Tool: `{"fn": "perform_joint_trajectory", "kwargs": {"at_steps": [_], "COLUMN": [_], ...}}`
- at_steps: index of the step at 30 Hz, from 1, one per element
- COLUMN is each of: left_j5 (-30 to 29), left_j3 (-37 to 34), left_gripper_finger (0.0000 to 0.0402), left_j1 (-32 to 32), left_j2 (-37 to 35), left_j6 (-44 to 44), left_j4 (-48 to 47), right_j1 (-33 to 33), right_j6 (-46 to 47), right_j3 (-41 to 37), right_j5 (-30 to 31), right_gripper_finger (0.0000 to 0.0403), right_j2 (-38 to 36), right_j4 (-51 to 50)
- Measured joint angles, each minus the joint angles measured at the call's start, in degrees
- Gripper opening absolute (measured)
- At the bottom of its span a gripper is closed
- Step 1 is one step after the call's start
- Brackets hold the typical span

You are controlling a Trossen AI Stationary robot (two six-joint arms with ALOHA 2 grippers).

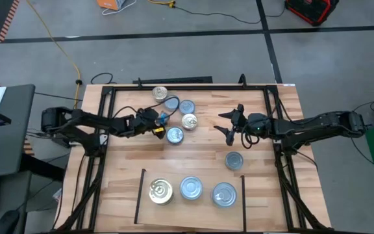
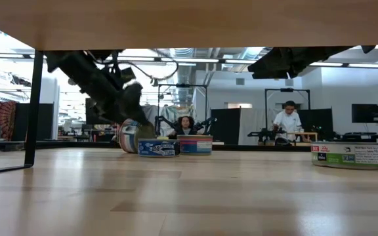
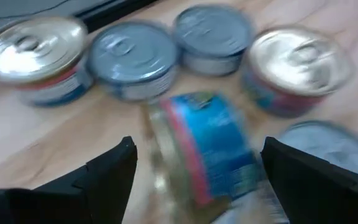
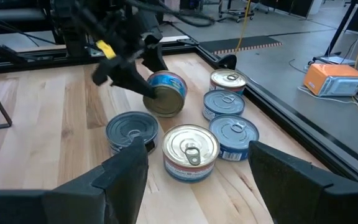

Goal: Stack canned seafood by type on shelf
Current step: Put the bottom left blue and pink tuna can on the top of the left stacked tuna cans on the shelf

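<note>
The tabletop (image 1: 193, 159) is pale wood planking, edged by a black frame (image 1: 281, 156). Tins show silver tops (image 1: 191, 188) with blue sides (image 2: 157, 149), or gold tops (image 1: 160, 190) over red-banded sides (image 4: 190, 168). One tipped can (image 4: 165, 93) (blue label, pink stripe) shows a dull gold end. A yellow cable (image 1: 57, 42) crosses the grey floor (image 1: 174, 39).

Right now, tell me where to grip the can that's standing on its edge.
Pinch the tipped can across its two flat faces, the gold top and the base, coming down from above. It stands on its curved wall, so a grip on that wall would probably let it roll, and the faces are its narrow span. The open left gripper sits around it.
</note>
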Motion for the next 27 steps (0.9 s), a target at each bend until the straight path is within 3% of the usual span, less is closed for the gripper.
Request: {"fn": "perform_joint_trajectory", "kwargs": {"at_steps": [5,8,12,16,23,27], "left_j5": [-1.0,-1.1,0.3,1.6,-3.4,3.8], "left_j3": [0.0,0.0,0.0,-0.1,-0.1,-0.1], "left_gripper_finger": [0.032,0.028,0.0192,0.0183,0.0183,0.0183], "left_j1": [1.8,2.0,1.9,1.3,-0.7,-5.8], "left_j2": [3.4,3.6,2.9,1.2,-12.0,-22.1], "left_j6": [1.2,3.8,9.4,16.4,26.0,35.3], "left_j4": [0.7,1.7,2.3,2.1,1.0,3.6], "right_j1": [0.0,0.0,0.0,0.0,0.4,0.3], "right_j6": [-0.2,-0.2,-0.3,-0.3,-0.5,-0.5], "right_j3": [0.0,0.0,0.0,0.0,0.0,0.0], "right_j5": [0.0,0.0,0.0,0.0,0.0,0.0], "right_gripper_finger": [0.0302,0.0302,0.0302,0.0302,0.0302,0.0302], "right_j2": [0.0,0.0,0.0,0.0,0.0,0.0], "right_j4": [0.0,-0.1,-0.1,-0.1,0.0,-0.1]}}
